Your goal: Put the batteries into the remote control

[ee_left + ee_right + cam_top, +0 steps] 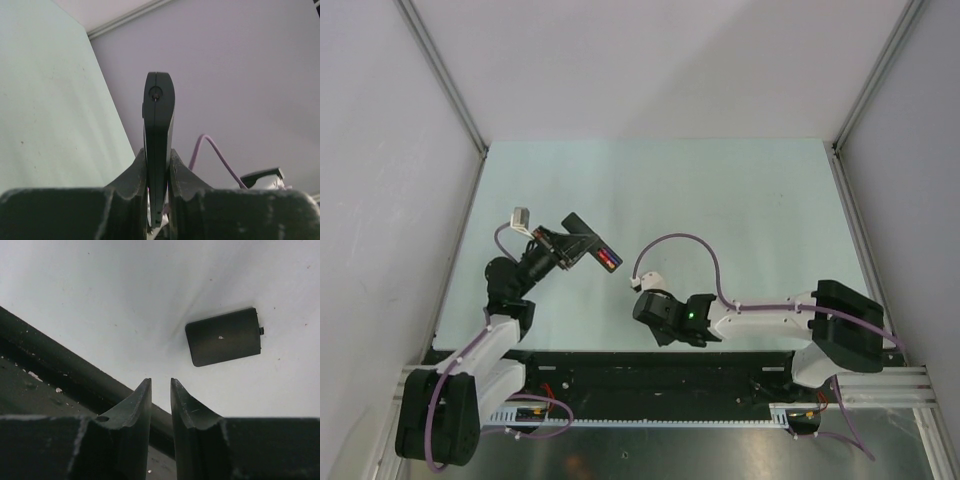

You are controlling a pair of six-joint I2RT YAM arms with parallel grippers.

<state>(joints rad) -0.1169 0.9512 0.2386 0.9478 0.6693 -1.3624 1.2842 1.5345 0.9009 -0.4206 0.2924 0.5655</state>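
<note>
Gripping the remote control (159, 115) edge-on, the left end effector (158, 161) holds it above the desk's (720, 200) left half; two batteries (608, 259), red and possibly purple, show at its end. The right end effector (161, 390) hovers narrowly parted, empty, near a black cover (223, 337) lying on the desk.

Two robot arms: the left arm (495, 342) and the right arm (760, 318) each have white link shells between chunky black joints. Lilac cables (705, 255) loop along both. A green light (691, 318) glows on the right arm's black wrist. The right gripper (160, 382) has matte black, wedge-shaped fingers (136, 407) flecked with pale dust.
</note>
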